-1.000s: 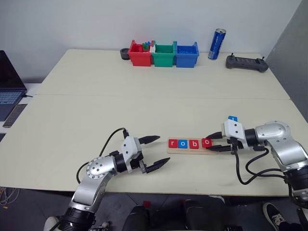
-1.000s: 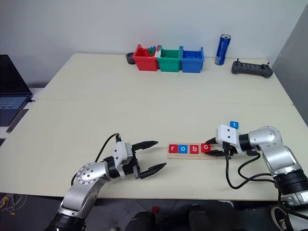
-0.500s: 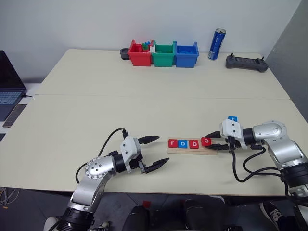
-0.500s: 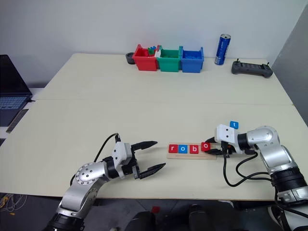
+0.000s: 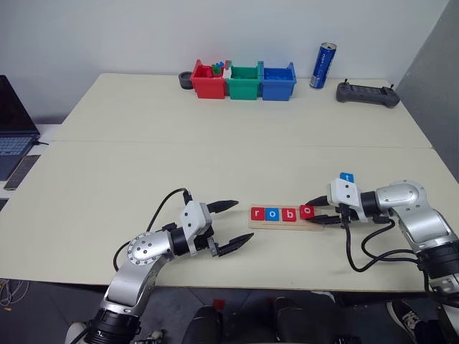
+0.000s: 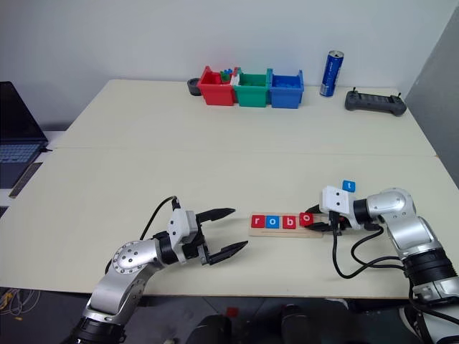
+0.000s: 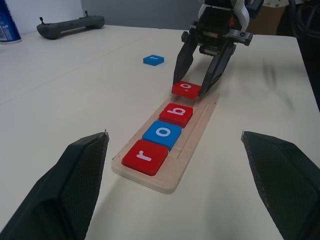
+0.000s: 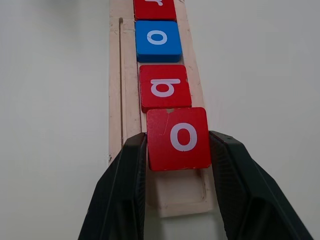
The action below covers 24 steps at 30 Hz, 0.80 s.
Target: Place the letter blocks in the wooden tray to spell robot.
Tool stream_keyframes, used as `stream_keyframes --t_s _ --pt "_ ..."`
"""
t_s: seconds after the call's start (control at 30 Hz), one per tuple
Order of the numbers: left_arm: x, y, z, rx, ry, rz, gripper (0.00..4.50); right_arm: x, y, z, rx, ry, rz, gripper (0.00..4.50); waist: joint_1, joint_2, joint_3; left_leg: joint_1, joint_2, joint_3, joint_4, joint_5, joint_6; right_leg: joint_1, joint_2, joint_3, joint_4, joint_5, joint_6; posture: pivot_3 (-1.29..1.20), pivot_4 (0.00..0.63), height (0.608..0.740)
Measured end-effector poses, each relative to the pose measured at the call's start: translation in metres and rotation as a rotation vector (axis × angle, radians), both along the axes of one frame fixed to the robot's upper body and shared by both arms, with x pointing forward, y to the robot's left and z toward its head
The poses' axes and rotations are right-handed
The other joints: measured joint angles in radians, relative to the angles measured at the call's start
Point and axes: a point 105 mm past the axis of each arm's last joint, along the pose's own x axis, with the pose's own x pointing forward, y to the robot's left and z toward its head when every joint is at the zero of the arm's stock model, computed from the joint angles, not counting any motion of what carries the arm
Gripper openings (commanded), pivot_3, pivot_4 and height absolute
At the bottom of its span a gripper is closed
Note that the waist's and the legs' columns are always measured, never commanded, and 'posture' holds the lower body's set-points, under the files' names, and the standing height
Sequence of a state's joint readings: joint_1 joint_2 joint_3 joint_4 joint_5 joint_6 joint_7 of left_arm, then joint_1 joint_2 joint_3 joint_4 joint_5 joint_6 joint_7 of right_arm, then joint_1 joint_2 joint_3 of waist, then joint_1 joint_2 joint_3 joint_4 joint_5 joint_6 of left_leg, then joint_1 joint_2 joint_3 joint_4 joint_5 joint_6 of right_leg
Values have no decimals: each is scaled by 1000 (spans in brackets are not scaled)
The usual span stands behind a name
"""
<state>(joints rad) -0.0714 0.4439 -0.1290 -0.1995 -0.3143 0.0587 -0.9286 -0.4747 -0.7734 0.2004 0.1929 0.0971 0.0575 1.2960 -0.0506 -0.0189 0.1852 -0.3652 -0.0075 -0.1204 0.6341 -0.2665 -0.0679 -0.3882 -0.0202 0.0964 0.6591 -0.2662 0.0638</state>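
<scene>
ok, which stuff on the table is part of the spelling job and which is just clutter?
Job:
- wooden tray with r, o, b seated
- red o block, gripped by right tool
- blue t block, loose on the table

Clutter:
- three plastic bins
- blue can
- controller
- laptop

The left end effector (image 5: pixel 228 228) hovers level with its fingers spread wide, gripping nothing. The right end effector (image 5: pixel 320 211) angles downward, fingers clamped on a red tile (image 8: pixel 178 138).
</scene>
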Motion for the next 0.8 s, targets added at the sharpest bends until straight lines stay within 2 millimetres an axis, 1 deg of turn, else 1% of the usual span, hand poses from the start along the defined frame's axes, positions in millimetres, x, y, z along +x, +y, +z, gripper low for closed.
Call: stream_keyframes --t_s 0.43,0.5,0.53,0.63,0.7,0.73,0.8 --pt "-3 1 -4 3 13 -3 4500 -1 1 -2 -5 14 7 1457 0 0 0 0 0 0 0 0 0 0 0 0 0 0 0 0 150 740" --pt "-3 1 -4 3 13 -3 4500 -1 1 -2 -5 16 7 2193 0 0 0 0 0 0 0 0 0 0 0 0 0 0 0 0 150 740" --pt "-3 1 -4 3 13 -3 4500 -1 1 -3 -5 19 6 2475 0 0 0 0 0 0 0 0 0 0 0 0 0 0 0 0 150 740" --pt "-3 1 -4 2 13 -3 4500 -1 1 -3 -4 29 2 3526 0 0 0 0 0 0 0 0 0 0 0 0 0 0 0 0 150 740" --pt "-3 1 -4 2 12 -3 4500 -1 1 -3 -4 32 0 4306 0 0 0 0 0 0 0 0 0 0 0 0 0 0 0 0 150 740" --pt "-3 1 -4 2 12 -3 4500 -1 1 -2 -3 32 -1 4471 0 0 0 0 0 0 0 0 0 0 0 0 0 0 0 0 150 740" --pt "-3 1 -4 2 12 -3 4500 0 0 -1 -3 33 -7 4471 0 0 0 0 0 0 0 0 0 0 0 0 0 0 0 0 150 740"
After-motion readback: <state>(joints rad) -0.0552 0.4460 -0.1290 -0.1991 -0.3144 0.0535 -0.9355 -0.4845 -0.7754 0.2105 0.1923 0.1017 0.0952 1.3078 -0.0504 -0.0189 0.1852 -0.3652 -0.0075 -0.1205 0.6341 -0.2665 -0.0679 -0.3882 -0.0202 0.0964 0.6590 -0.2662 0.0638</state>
